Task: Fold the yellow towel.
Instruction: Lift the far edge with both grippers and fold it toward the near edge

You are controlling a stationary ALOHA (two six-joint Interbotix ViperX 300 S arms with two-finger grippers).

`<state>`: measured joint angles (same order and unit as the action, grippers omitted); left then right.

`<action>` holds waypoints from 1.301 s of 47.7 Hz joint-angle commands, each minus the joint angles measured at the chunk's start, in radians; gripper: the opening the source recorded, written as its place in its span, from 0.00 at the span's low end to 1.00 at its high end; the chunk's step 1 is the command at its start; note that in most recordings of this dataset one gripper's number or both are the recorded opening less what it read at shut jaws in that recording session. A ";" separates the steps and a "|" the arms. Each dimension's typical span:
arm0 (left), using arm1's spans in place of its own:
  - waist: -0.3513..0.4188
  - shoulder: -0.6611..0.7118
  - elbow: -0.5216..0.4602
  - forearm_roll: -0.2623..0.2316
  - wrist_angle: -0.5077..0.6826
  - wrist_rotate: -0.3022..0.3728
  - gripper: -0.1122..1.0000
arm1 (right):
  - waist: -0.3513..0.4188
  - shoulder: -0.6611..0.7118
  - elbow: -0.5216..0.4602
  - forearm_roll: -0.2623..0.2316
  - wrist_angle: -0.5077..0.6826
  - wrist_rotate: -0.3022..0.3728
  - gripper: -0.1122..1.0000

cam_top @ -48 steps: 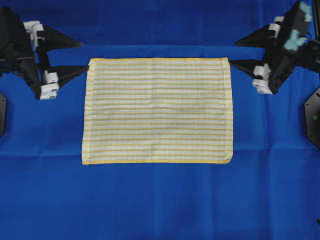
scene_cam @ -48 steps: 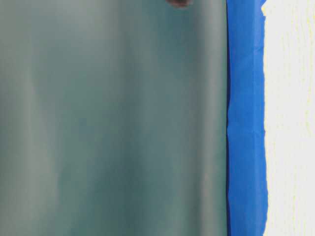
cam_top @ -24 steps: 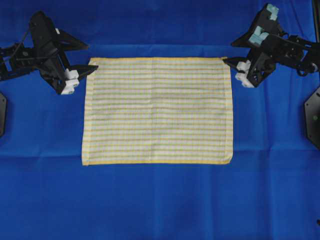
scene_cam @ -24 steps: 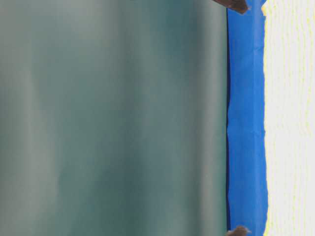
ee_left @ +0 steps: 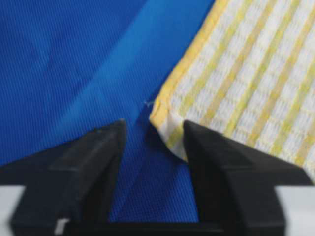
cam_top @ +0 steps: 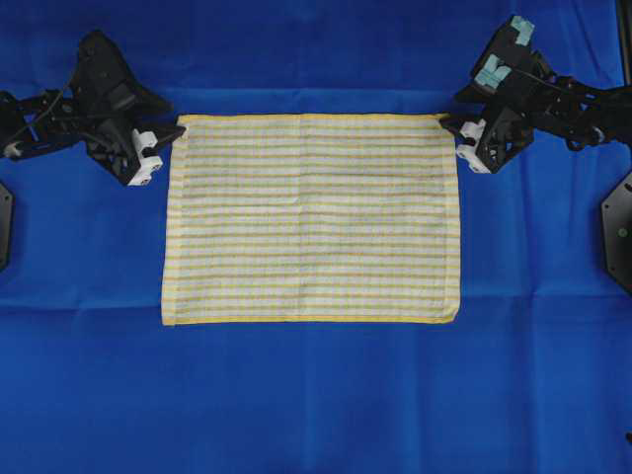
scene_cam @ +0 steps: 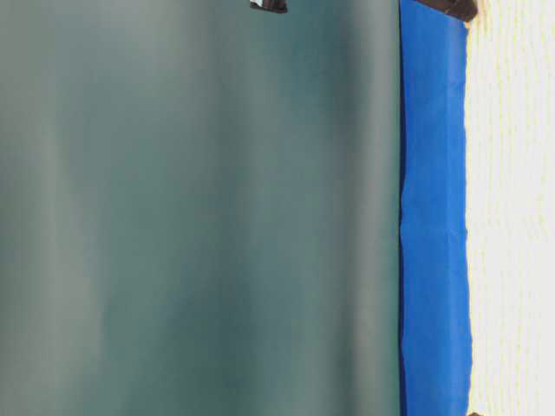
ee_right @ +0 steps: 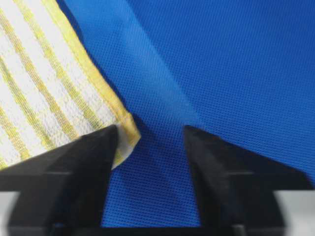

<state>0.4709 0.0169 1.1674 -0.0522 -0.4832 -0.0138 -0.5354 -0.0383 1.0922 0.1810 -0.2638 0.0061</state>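
Note:
The yellow towel (cam_top: 311,217) lies flat and spread out on the blue sheet (cam_top: 316,395). At its far left corner sits my left gripper (cam_top: 174,132), low on the sheet. Its jaws are open, and in the left wrist view the towel (ee_left: 246,73) has that corner curled up against the right finger of the left gripper (ee_left: 152,133). My right gripper (cam_top: 450,122) is at the far right corner, also open. In the right wrist view the right gripper (ee_right: 150,135) has the towel (ee_right: 39,88) corner resting against its left finger. Blue sheet fills the rest of both gaps.
The blue sheet (scene_cam: 434,217) covers the whole table. Black mounting plates (cam_top: 617,232) stand at the left and right edges of the overhead view. The table-level view is mostly a blurred grey-green surface (scene_cam: 199,217), with the towel (scene_cam: 512,217) a pale strip at the right.
Both grippers have come inward and down onto the towel's two far corners. Their jaws have narrowed from wide open. The towel's corners are slightly lifted; the rest lies as before.

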 commanded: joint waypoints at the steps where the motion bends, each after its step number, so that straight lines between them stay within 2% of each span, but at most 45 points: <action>1: 0.000 0.008 -0.011 -0.002 -0.006 -0.002 0.41 | 0.000 -0.006 -0.008 0.005 -0.011 -0.002 0.47; 7: -0.008 0.038 -0.009 -0.002 -0.006 -0.002 0.24 | 0.006 -0.008 -0.006 0.003 -0.011 -0.002 0.17; 9: -0.009 0.041 -0.008 -0.002 -0.006 -0.002 0.18 | 0.009 -0.008 -0.006 0.005 -0.011 -0.003 0.12; 12: -0.011 0.041 -0.006 -0.002 -0.005 -0.002 0.12 | 0.012 -0.006 -0.006 0.003 -0.011 -0.003 0.12; 27: -0.011 0.000 -0.006 -0.002 0.014 0.015 0.12 | 0.012 -0.035 -0.008 0.003 -0.009 -0.003 0.12; 47: -0.012 -0.241 -0.034 -0.002 0.207 0.075 0.12 | 0.012 -0.198 -0.006 0.005 0.063 -0.003 0.12; 62: -0.015 -0.256 -0.029 -0.002 0.213 0.074 0.12 | 0.014 -0.213 -0.003 0.005 0.075 -0.003 0.13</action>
<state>0.4571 -0.2224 1.1459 -0.0506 -0.2669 0.0614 -0.5246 -0.2347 1.0968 0.1825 -0.1887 0.0031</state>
